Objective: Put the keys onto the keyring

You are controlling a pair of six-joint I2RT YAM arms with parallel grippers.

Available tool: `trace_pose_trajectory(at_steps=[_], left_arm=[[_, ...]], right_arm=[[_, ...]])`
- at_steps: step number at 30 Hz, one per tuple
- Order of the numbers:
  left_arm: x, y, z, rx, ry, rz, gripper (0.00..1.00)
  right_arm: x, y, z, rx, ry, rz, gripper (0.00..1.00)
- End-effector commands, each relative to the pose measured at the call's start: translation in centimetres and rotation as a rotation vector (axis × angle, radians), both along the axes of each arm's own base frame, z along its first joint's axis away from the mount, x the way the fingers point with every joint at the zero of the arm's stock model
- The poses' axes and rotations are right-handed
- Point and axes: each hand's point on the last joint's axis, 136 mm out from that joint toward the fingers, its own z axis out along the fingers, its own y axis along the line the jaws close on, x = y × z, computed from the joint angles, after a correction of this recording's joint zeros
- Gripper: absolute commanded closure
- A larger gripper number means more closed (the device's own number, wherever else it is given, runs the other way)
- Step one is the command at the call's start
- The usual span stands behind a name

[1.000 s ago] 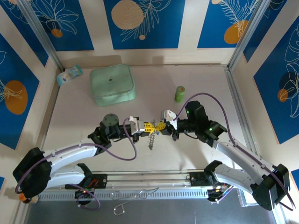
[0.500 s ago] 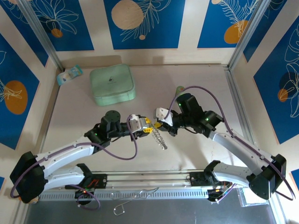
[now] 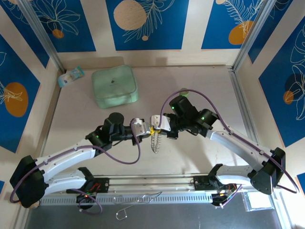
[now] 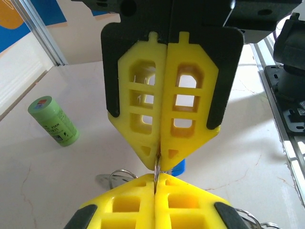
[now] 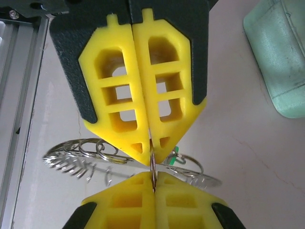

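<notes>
With the right arm swung leftward, we see the left claw point(image 4: 156, 179) and right claw point(image 5: 153, 177) both clenched on the keyring point(image 3: 153, 142), now hanging straight, likely mid-threading.

Mint-green case point(image 3: 114, 86) near a small packet point(image 3: 71, 76); green cylinder point(image 4: 53, 121) well apart.

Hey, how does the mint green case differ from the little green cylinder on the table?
The case is pale mint; the cylinder is a brighter green. The case is square, flat and wide; the cylinder is round and far narrower. The case looks almost plain, while the cylinder carries a printed label. Both are green and rest on the table.
</notes>
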Motion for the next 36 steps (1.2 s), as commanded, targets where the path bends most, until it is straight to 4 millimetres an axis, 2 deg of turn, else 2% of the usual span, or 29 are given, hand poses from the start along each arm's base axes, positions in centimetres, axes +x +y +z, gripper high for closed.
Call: trace_pose_trajectory(at_steps=[1, 3, 4, 7, 14, 19, 22, 26, 33, 36], left_arm=[[-0.1, -0.3, 1.7, -0.051, -0.02, -0.005, 1.0], [0.0, -0.2, 2.2, -0.091, -0.023, 0.01, 1.0], [0.0, -0.2, 2.5, -0.122, -0.022, 0.018, 1.0], [0.1, -0.1, 3.2, -0.204, -0.006, 0.037, 1.0], [0.5, 0.2, 3.8, -0.278, -0.003, 0.073, 1.0], [0.3, 0.2, 3.5, -0.28, 0.006, 0.063, 1.0], [0.1, 0.1, 3.2, -0.268, 0.007, 0.05, 1.0], [0.0, 0.1, 3.2, -0.268, 0.004, 0.044, 1.0], [-0.4, 0.0, 3.7, -0.285, 0.003, 0.023, 1.0], [-0.6, -0.1, 4.5, -0.316, -0.002, 0.006, 1.0]], right_arm=[[-0.3, 1.0, 2.6, 0.109, -0.016, 0.02, 0.94], [-0.1, 0.5, 3.0, 0.173, 0.011, -0.02, 0.74], [-0.1, 0.1, 3.2, 0.215, 0.037, -0.04, 0.68], [-0.1, -0.9, 2.9, 0.292, 0.085, -0.107, 0.6], [-0.9, -0.8, 0.7, 0.327, 0.149, -0.147, 0.57], [0.6, -0.8, -0.9, 0.272, 0.087, -0.203, 0.57], [0.8, -1.0, -0.8, 0.267, 0.064, -0.208, 0.57], [0.4, -0.9, -0.6, 0.276, 0.072, -0.192, 0.6], [0.2, -0.5, -0.7, 0.274, 0.097, -0.169, 0.9], [0.1, -0.3, -1.1, 0.264, 0.114, -0.16, 0.97]])
